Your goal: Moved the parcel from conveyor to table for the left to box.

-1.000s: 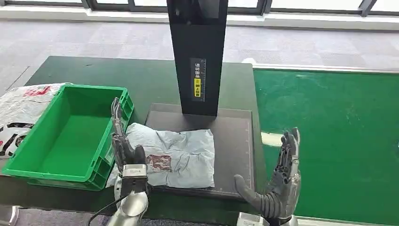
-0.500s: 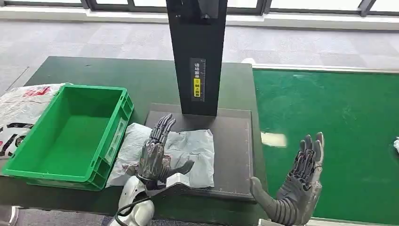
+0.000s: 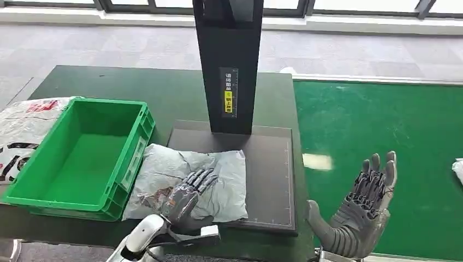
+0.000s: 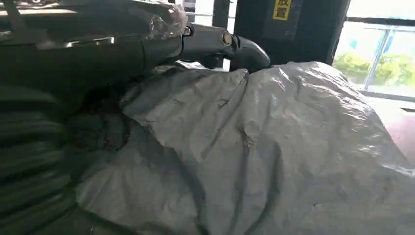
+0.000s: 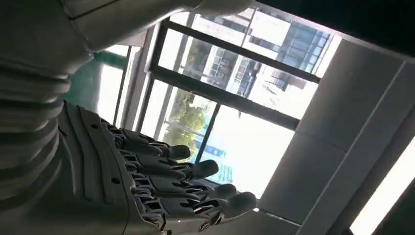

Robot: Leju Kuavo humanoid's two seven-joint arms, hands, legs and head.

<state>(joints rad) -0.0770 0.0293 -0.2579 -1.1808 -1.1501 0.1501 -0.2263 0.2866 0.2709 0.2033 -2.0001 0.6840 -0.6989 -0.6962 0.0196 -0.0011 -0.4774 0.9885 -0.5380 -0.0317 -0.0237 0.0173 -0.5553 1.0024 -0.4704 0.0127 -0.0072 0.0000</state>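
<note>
Head view: left robot hand flat on parcel (beside green bin); right robot hand open.

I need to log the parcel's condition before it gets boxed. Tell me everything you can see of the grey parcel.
The parcel is a soft, pale grey plastic mailer bag, heavily wrinkled and lying flat. A dark reddish patch shows near its left end. It rests partly on the black mat and partly on the dark green table, its left edge beside the green crate. The left hand rests on top of it, fingers close together.

left hand flat on grey parcel, beside green crate
</note>
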